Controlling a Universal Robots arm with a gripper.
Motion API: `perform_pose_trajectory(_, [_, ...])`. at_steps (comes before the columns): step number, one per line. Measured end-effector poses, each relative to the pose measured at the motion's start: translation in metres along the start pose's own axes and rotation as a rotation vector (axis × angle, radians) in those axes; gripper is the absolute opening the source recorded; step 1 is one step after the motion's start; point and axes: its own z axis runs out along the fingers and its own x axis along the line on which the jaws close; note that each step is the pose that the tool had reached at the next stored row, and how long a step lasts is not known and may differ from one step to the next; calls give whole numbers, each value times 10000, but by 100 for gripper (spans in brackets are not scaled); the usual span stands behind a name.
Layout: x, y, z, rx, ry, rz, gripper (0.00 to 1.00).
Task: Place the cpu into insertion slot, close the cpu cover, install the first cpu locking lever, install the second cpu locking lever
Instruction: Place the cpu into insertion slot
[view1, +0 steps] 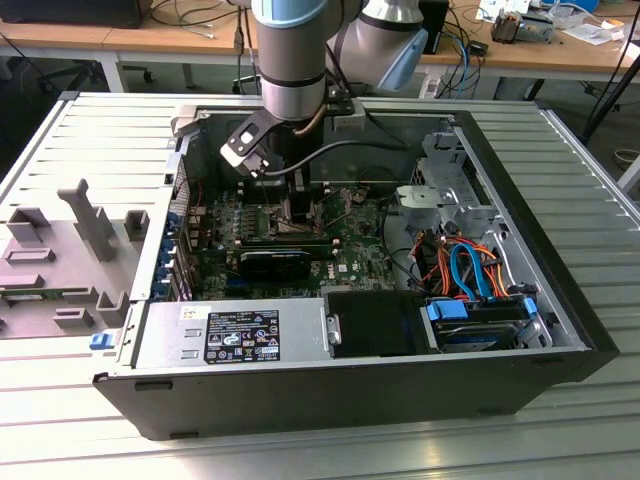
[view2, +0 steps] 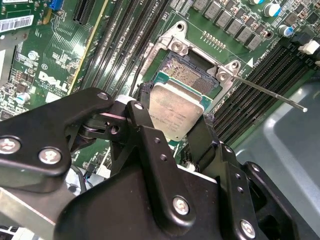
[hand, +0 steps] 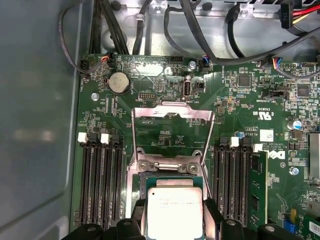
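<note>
Just over the insertion slot, the end effector clamps the cpu, cpu cover raised; blue drive bay at its four o'clock, exterior view.

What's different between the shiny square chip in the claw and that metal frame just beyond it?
The cpu is a solid plate; the cpu cover is a frame whose window shows green board. The cpu sits between the fingers of the gripper over the insertion slot; the cpu cover stands swung open, untouched. Both are silvery and squarish.
</note>
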Motion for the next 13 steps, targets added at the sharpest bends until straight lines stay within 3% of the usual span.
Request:
perform_pose_trajectory(4, [42, 1, 19, 5, -104, -5, 54])
perform_pose_trajectory(6, [69, 2, 33, 8, -192, -10, 54])
perform_pose_trajectory(7, [80, 2, 38, 11, -249, -12, 54])
perform_pose_trajectory(8, [112, -4, 93, 18, -412, -18, 54])
perform_pose_trajectory(9, [117, -59, 160, 22, -418, 109, 54])
perform_pose_trajectory(10, [118, -62, 206, 29, -425, 277, 54])
perform_pose_trajectory(13, [118, -63, 227, 30, -427, 299, 54])
